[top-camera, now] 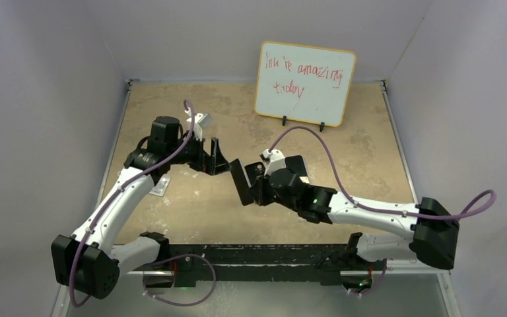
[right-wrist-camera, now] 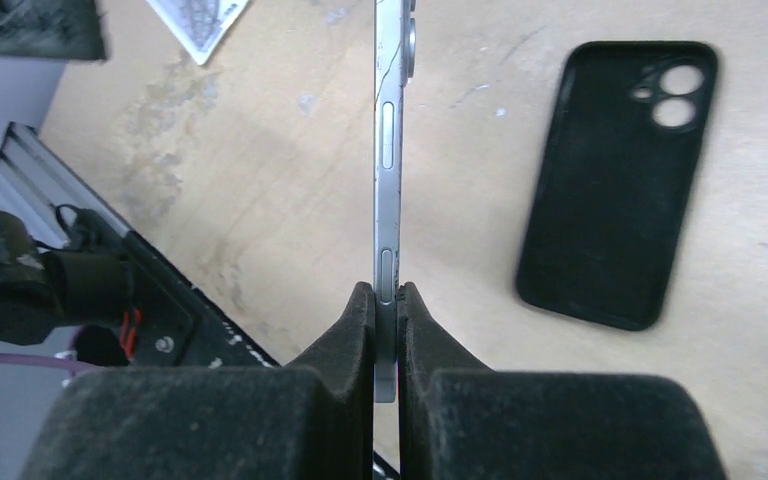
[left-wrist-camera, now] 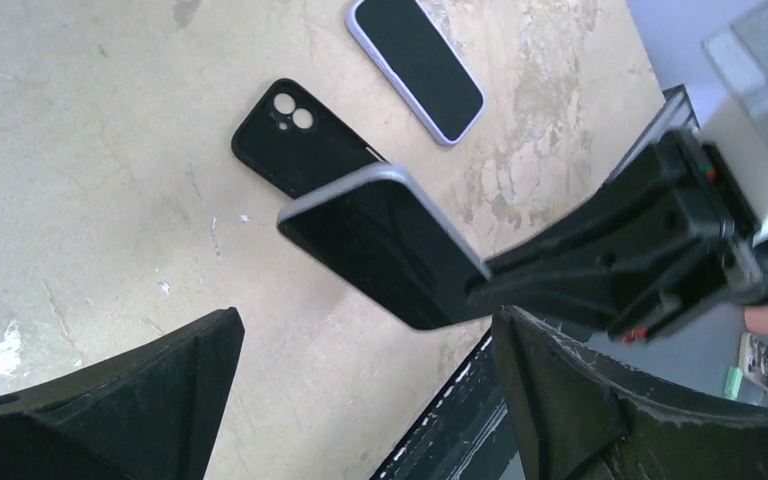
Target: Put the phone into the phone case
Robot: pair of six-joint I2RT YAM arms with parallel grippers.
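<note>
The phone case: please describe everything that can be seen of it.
The phone case is a matte black shell, rectangular with rounded corners. One corner has a camera cutout: two round holes and a smaller one beside them. It lies flat on the beige table and is empty. Nothing but the table touches it; the phone in the right gripper is held apart from it.

One phone (right-wrist-camera: 388, 140), silver-edged, clamped edge-on between pads of right gripper (right-wrist-camera: 387, 305), over tan table (right-wrist-camera: 260, 170); matte black phone case (right-wrist-camera: 615, 190) flat alongside, apart, camera cutout uppermost.
</note>
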